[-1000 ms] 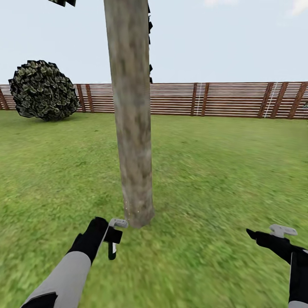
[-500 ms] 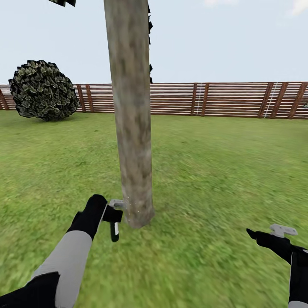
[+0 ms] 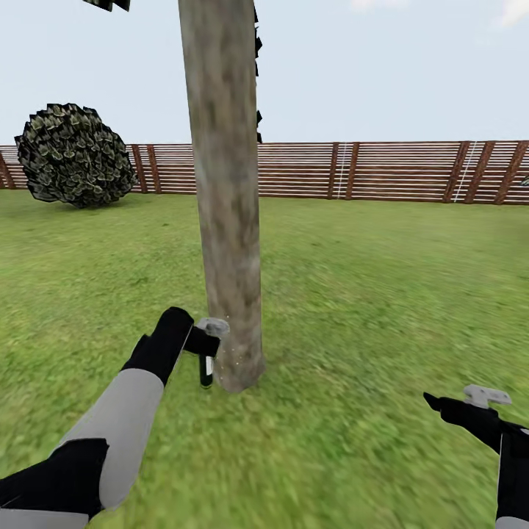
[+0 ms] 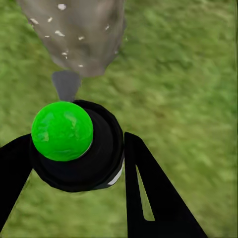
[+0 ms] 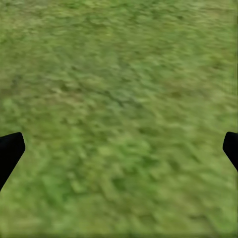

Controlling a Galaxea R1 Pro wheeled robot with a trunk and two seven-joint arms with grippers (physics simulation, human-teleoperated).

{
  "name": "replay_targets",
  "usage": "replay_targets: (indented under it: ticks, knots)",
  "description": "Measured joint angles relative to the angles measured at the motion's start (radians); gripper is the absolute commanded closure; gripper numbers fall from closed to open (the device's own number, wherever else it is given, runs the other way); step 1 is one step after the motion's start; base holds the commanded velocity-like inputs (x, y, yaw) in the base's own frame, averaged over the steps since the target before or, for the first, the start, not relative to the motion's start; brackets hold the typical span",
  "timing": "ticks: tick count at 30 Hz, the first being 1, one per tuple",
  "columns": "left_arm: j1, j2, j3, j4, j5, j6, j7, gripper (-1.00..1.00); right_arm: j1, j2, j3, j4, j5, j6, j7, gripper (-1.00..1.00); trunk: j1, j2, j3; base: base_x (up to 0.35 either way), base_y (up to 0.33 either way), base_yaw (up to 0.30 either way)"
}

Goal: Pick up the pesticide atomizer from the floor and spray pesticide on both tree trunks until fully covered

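Note:
A thick grey-brown tree trunk (image 3: 224, 191) rises from the grass at the centre of the head view. My left gripper (image 3: 203, 344) is shut on the slim black pesticide atomizer (image 3: 206, 369), held upright right beside the trunk's base. Small pale specks sit on the bark. In the left wrist view the atomizer (image 4: 79, 144) shows a round black body with a green cap, clamped between my black fingers (image 4: 148, 193), and the trunk (image 4: 77, 32) ahead carries white flecks. My right gripper (image 3: 441, 404) hovers open over bare grass at the lower right.
A round dark bush (image 3: 73, 154) stands at the back left. A brown slatted fence (image 3: 367, 170) closes off the lawn (image 3: 382, 294) behind the tree. Open grass spreads on both sides of the trunk.
My left arm has lifted and pushed forward, carrying the atomizer up and closer to the trunk's base. The right arm has stayed where it was.

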State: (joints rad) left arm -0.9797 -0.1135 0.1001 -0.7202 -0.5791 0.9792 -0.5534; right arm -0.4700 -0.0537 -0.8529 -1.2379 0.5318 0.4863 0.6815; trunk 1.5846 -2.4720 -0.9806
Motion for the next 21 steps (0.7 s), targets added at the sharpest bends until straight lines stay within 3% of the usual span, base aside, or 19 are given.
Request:
replay_targets:
  ticks: [4, 10, 21]
  knots:
    - [-0.037, 0.011, -0.002, 0.002, 0.001, 0.002, -0.007, 1.00, 0.000, 0.000, 0.000, 0.000, 0.000, 0.000, 0.000, -1.00, 0.000, 0.000, 0.000, 0.000, 0.000, 0.000]
    - [-0.078, 0.025, -0.002, 0.002, -0.002, 0.002, -0.091, 1.00, 0.000, 0.000, 0.000, 0.000, 0.000, 0.000, 0.000, -1.00, 0.000, 0.000, 0.000, 0.000, 0.000, 0.000]
    - [-0.146, 0.035, -0.002, 0.003, -0.004, 0.004, -0.097, 1.00, 0.000, 0.000, 0.000, 0.000, -0.001, 0.000, 0.000, -1.00, 0.000, 0.000, 0.000, 0.000, 0.000, 0.000]
